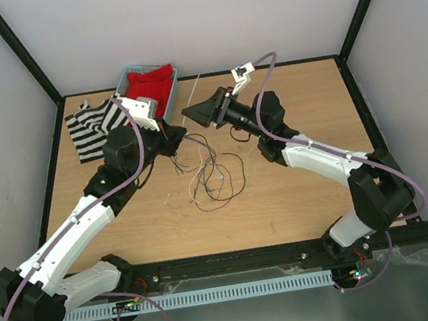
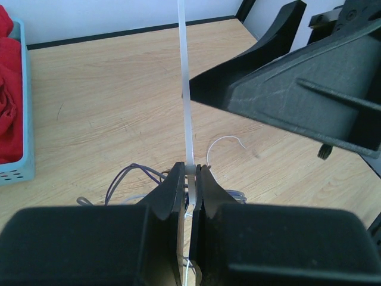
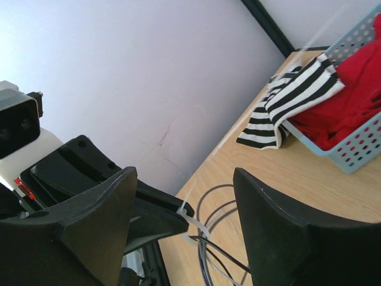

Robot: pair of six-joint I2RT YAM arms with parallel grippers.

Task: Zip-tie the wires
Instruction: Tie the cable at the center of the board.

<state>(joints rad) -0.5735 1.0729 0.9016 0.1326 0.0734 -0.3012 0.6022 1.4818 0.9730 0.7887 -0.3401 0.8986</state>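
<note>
1. Left fingers [image 2: 183,179]: mine, pressed together, pinching the lower end of the zip tie [image 2: 187,89]. The white strip stands up from the pinch and runs away from me toward the far wall.
2. Right fingers [image 1: 190,114]: mine, spread wide, gripping nothing. They point at the left fingers, with the strip between or just beside them; I cannot tell whether it touches either one.
3. Wires [image 1: 212,173]: thin dark and pale strands in loose loops on the surface [image 1: 284,190], trailing from under the left fingers toward the near edge.
4. Basket [image 1: 172,86]: blue, at the far edge, holding a red cloth [image 1: 151,81].
5. Striped cloth [image 1: 91,127]: black and white, beside the basket.
</note>
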